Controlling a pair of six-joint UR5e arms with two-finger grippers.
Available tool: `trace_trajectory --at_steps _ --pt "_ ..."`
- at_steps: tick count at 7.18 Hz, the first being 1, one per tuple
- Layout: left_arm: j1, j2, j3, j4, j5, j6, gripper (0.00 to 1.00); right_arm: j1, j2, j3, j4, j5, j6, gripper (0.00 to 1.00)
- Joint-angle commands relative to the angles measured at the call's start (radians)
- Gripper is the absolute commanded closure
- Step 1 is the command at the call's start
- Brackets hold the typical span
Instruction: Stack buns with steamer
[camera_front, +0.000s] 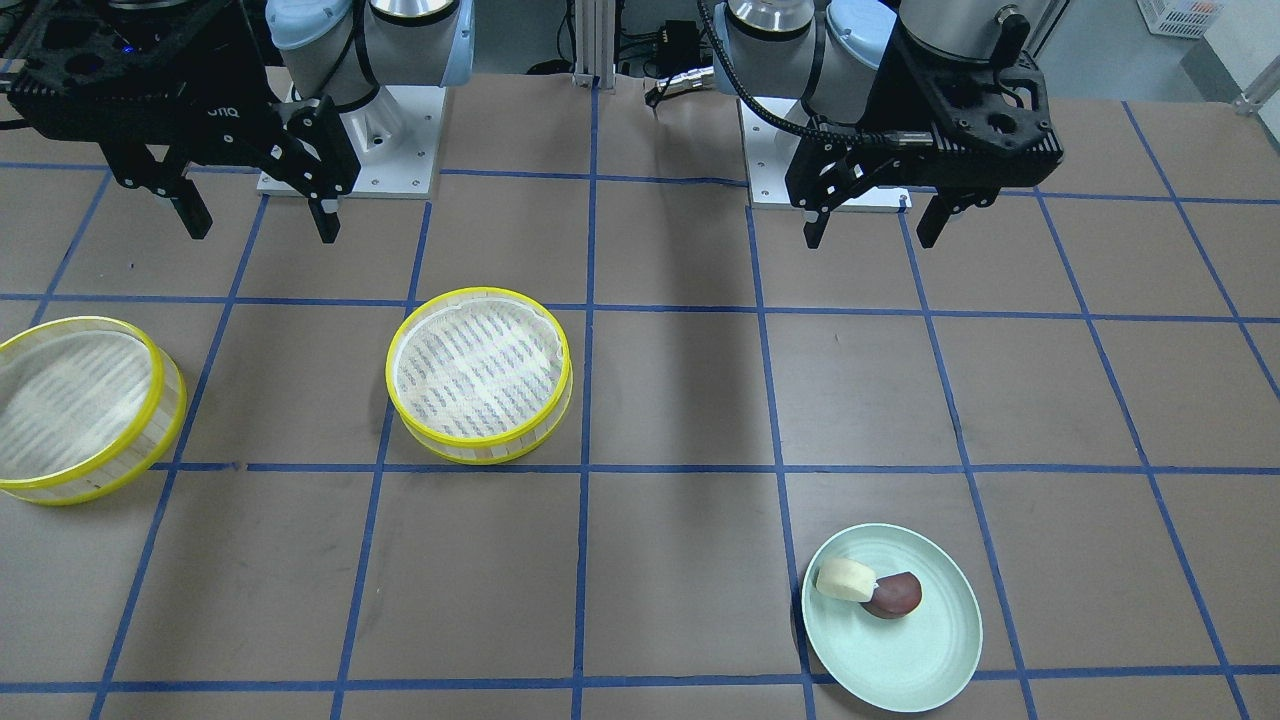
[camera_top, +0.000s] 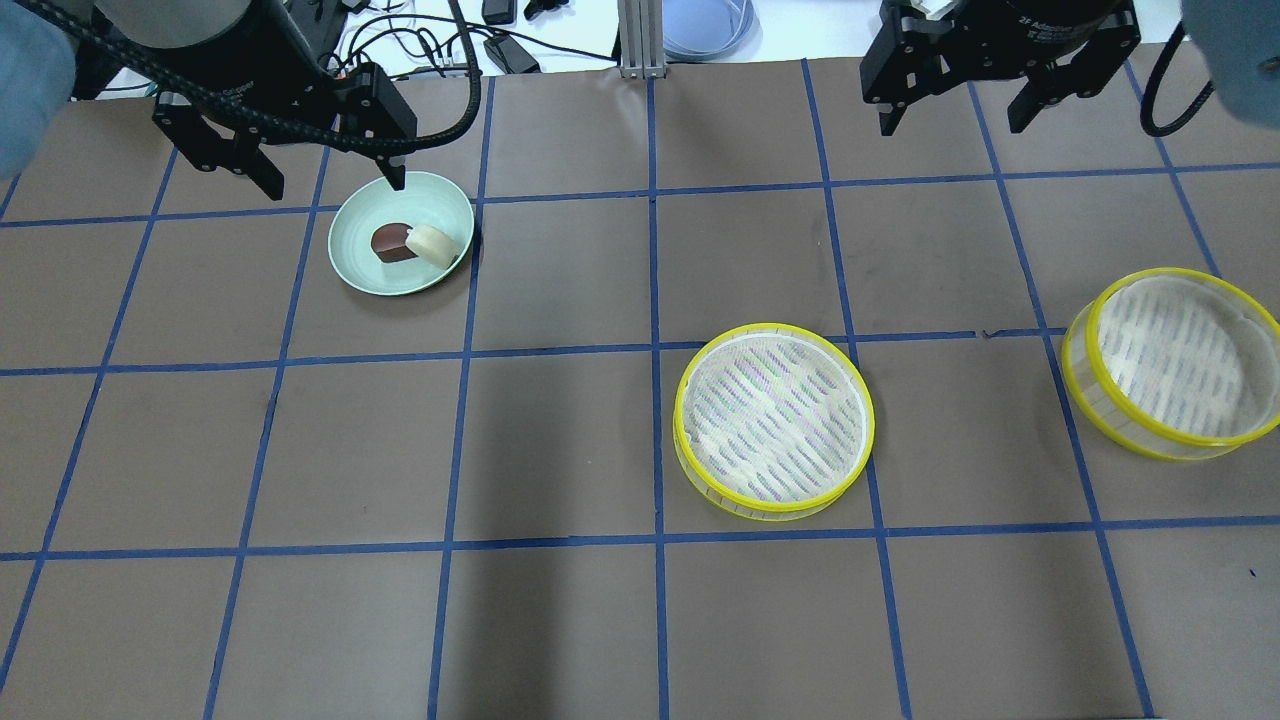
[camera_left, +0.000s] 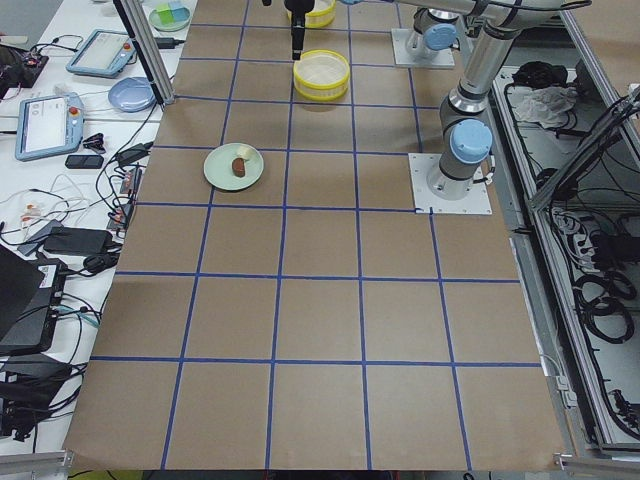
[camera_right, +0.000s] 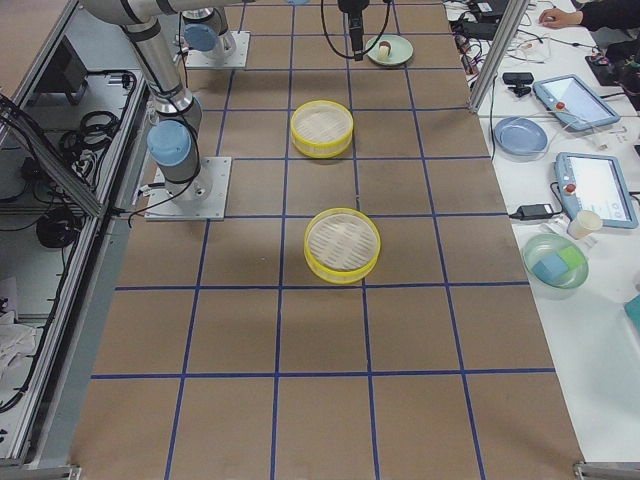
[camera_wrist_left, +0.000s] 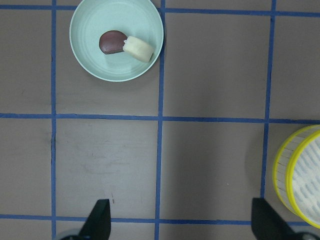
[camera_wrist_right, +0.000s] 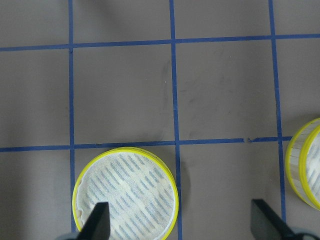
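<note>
A cream-white bun (camera_front: 845, 580) and a reddish-brown bun (camera_front: 897, 595) lie touching on a pale green plate (camera_front: 900, 660). Two empty yellow-rimmed steamer baskets stand apart: one near the table's middle (camera_front: 478, 375), one at the right arm's far side (camera_front: 80, 405). My left gripper (camera_front: 870, 243) hangs open and empty, high above the table, short of the plate. My right gripper (camera_front: 264, 235) is open and empty, high, behind the baskets. The left wrist view shows both buns (camera_wrist_left: 112, 41) (camera_wrist_left: 139, 48). The right wrist view shows the middle basket (camera_wrist_right: 125, 197).
The brown table (camera_top: 560, 450) has a blue tape grid. The two arm bases (camera_front: 350, 150) (camera_front: 800, 160) sit at the robot's edge. Tablets, cables and bowls lie on a side bench (camera_right: 570, 180) beyond the table's far edge.
</note>
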Motion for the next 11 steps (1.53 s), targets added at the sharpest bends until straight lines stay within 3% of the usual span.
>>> trace_trajectory --at_steps 1,7,9,11 --pt "0.0 0.002 0.0 -0.001 0.0 0.003 0.0 0.0 0.0 0.0 0.0 0.0 -0.002 0.0" --pt "0.023 -0.013 -0.002 0.014 -0.002 0.06 0.0 0.001 0.0 0.0 0.003 0.0 -0.008 0.0" --pt "0.061 -0.11 -0.017 0.1 0.001 0.112 0.0 0.002 -0.002 0.0 0.003 0.0 -0.009 0.0" --pt "0.093 -0.232 -0.08 0.31 0.001 0.155 0.0 0.001 0.0 0.0 0.005 0.0 -0.009 0.0"
